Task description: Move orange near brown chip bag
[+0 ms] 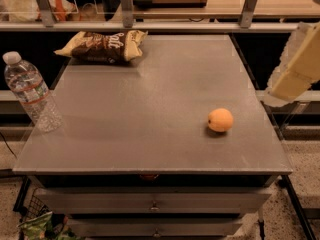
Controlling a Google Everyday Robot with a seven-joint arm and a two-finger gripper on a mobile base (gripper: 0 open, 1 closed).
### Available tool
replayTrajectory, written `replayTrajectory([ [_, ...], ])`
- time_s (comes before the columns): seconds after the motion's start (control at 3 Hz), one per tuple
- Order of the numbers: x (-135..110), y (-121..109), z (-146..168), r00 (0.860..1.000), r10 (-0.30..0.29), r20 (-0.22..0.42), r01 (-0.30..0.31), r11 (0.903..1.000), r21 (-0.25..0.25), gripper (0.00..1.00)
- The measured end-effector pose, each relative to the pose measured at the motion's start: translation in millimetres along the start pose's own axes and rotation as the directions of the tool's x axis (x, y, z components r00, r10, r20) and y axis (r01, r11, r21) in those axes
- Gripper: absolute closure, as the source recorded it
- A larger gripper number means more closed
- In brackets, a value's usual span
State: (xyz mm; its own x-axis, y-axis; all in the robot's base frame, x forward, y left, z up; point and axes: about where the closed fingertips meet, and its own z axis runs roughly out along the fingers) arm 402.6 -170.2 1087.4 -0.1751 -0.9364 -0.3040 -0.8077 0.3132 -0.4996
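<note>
The orange [220, 120] is a small round pale-orange fruit lying on the grey table [150, 109], toward its front right. The brown chip bag [102, 46], dark brown with tan ends and white lettering, lies at the table's back left corner. The two are far apart, on a diagonal across the table. My gripper [295, 66] shows as a pale cream shape at the right edge of the view, beyond the table's right side, above and to the right of the orange. It holds nothing that I can see.
A clear water bottle [31, 92] with a white cap stands upright at the table's left edge. A railing with metal posts [125, 6] runs behind the table. A green bag [42, 226] lies in a wire basket on the floor, lower left. Drawers sit below the tabletop.
</note>
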Motion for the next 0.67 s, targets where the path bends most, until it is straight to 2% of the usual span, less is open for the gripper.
replayTrajectory([
  [0.33,-4,12,7,0.965,0.25,0.08,-0.25,0.9683,-0.011,0.0],
  [0.67,-16,22,30,0.886,0.435,0.161,-0.431,0.9003,-0.057,0.0],
])
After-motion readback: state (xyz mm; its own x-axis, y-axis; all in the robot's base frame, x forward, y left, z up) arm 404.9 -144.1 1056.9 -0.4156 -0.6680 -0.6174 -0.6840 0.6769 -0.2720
